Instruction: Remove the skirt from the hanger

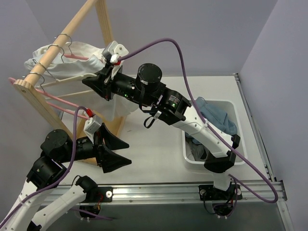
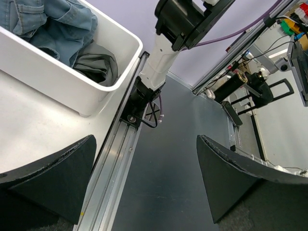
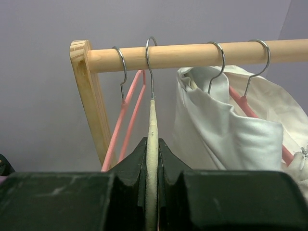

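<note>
Skirt (image 2: 98,65) in bin (image 2: 48,72), well apart from left pincer (image 2: 144,139), spread, and right pincer (image 3: 151,144), pinching cream hanger (image 3: 152,120) on rail (image 3: 192,50).

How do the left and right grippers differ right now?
The left gripper is open and holds nothing; the right gripper is shut on a cream hanger. The left gripper sits high over the table; the right gripper is raised at the rack, just under the wooden rail that the hanger hooks onto. Both have black fingers.
</note>
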Motion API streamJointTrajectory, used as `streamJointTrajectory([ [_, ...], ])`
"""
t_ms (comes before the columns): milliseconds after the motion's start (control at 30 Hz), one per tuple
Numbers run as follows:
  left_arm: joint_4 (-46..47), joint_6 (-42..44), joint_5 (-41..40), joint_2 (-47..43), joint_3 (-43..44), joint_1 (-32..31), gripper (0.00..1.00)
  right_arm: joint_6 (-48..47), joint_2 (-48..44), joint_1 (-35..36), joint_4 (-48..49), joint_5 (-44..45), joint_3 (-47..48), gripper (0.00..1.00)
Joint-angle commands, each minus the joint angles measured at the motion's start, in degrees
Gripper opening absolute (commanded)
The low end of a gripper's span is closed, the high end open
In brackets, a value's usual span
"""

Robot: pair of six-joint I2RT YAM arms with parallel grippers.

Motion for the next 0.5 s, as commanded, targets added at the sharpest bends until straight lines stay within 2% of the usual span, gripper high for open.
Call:
streamJointTrajectory([
  [0, 0.3, 1.5, 0.8, -0.1, 0.6, -0.1, 0.94, 2.3, -2.8, 0.2, 6.5, -0.8, -1.4, 0.0],
  [33, 0.5, 1.5, 0.9, 0.0, 0.5, -0.1, 0.94, 3.1, -3.6, 0.3, 6.7, -0.8, -2.8, 0.05],
  [67, 0.6, 1.5, 1.0, 0.0, 0.4, -0.1, 0.94, 3.3, -3.9, 0.2, 6.8, -0.6, -3.4, 0.18],
  [100, 0.7, 1.5, 1.2, 0.0, 0.2, -0.1, 0.94, 3.7, -4.8, 0.3, 7.0, 0.1, -4.0, 0.47],
  [167, 1.1, 1.3, 1.5, 0.0, -0.4, -0.1, 0.94, 4.8, -5.7, 0.2, 7.5, 2.7, -5.4, 0.72],
  [233, 1.6, 1.1, 1.6, -0.1, -0.7, -0.1, 0.94, 4.7, -6.8, 0.3, 7.7, 4.1, -5.8, 0.82],
  [300, 1.9, 0.9, 2.0, -0.3, -1.2, -0.1, 0.94, 4.4, -7.3, 0.0, 8.0, 6.9, -5.8, 0.88],
  [467, 3.1, 0.5, 2.7, -0.3, -1.9, -0.1, 0.94, 6.4, -6.5, -4.3, 8.0, 5.0, -4.3, 0.87],
])
